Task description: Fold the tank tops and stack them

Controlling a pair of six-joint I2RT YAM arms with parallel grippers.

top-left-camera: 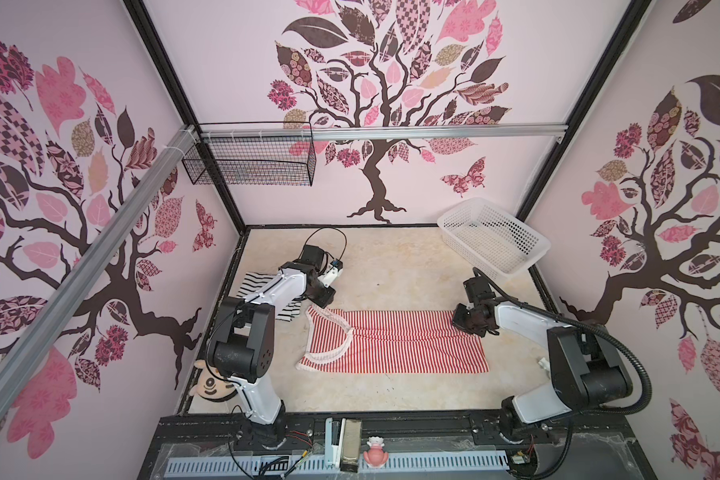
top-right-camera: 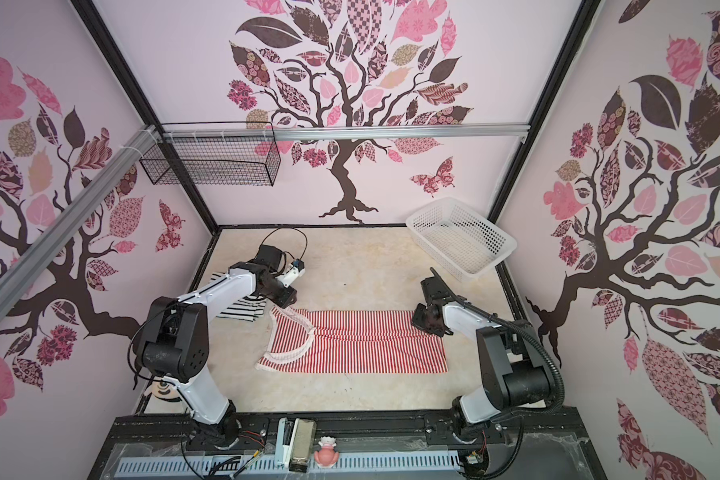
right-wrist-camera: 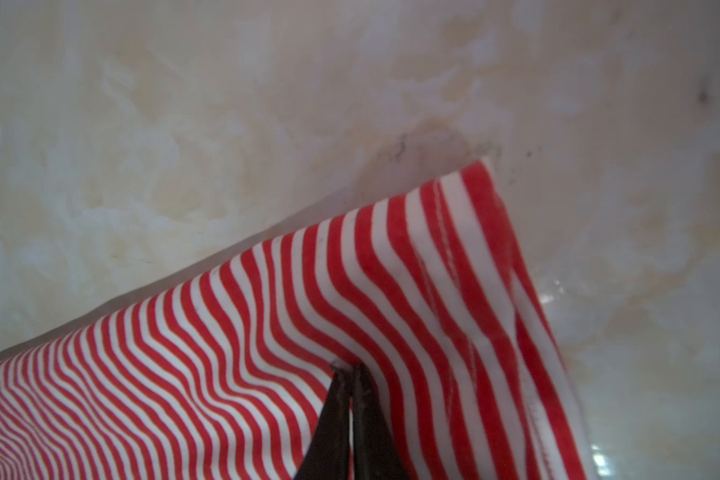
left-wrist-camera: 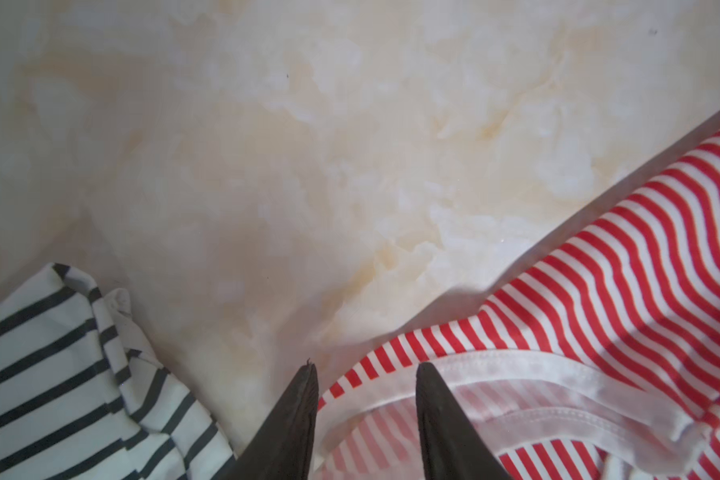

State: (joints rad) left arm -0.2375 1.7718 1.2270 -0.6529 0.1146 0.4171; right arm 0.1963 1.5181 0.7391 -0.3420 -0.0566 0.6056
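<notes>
The red-and-white tank top [top-left-camera: 391, 340] [top-right-camera: 358, 345] lies flat across the middle of the table, its white-trimmed neck end to the left. My left gripper [top-left-camera: 321, 305] [top-right-camera: 285, 303] is over its far left strap. In the left wrist view this gripper [left-wrist-camera: 366, 368] is open, its fingers either side of the white trim [left-wrist-camera: 516, 374]. My right gripper [top-left-camera: 460, 322] [top-right-camera: 418, 322] is at the top's far right corner. In the right wrist view it [right-wrist-camera: 350, 368] is shut, pinching puckered striped cloth [right-wrist-camera: 267, 311]. The black-and-white tank top [top-left-camera: 287, 311] [top-right-camera: 242, 311] [left-wrist-camera: 51, 374] lies folded at the left, partly under my left arm.
A white perforated basket [top-left-camera: 491, 237] [top-right-camera: 460, 235] stands at the back right corner. A black wire basket [top-left-camera: 250, 162] hangs on the back wall. A plush toy [top-left-camera: 213, 384] lies at the front left edge, and a small pink figure [top-left-camera: 376, 453] sits on the front rail.
</notes>
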